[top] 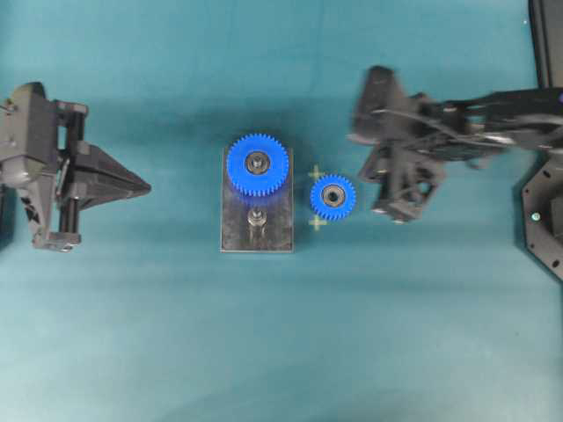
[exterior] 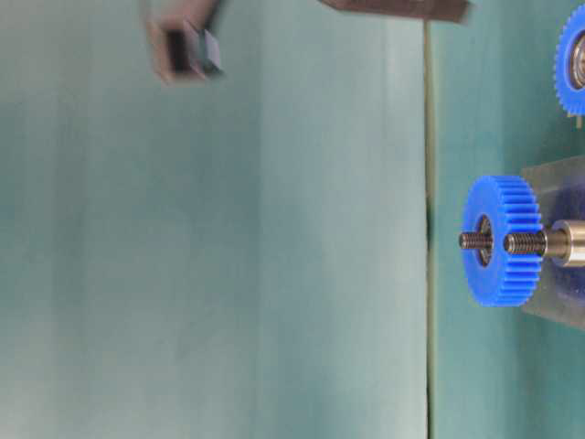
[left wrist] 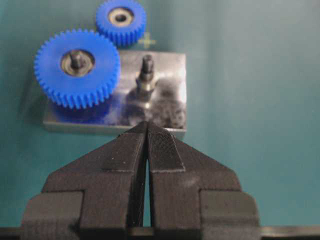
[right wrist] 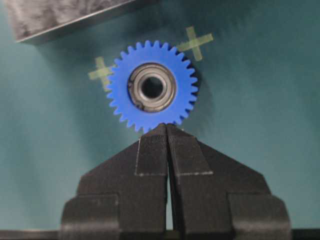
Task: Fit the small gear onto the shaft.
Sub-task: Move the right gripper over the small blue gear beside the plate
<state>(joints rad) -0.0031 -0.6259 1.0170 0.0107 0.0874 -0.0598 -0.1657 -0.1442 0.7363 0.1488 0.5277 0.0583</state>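
The small gear (top: 332, 197) (right wrist: 152, 86) lies flat on the teal table, just right of the grey plate (top: 277, 239). The bare shaft (top: 256, 217) (left wrist: 147, 67) stands upright on that plate, at its front half. My right gripper (top: 380, 195) (right wrist: 166, 126) hangs above the table to the right of the small gear; it is shut and holds nothing, with its tip just short of the gear's teeth in the right wrist view. My left gripper (top: 148, 186) (left wrist: 147, 124) is shut and empty at the far left, pointing at the plate.
A larger blue gear (top: 258, 163) (left wrist: 77, 67) sits on its own peg at the plate's back half, beside the shaft. Two yellow tape crosses (right wrist: 195, 41) flank the small gear. Black equipment (top: 541, 220) stands at the right edge.
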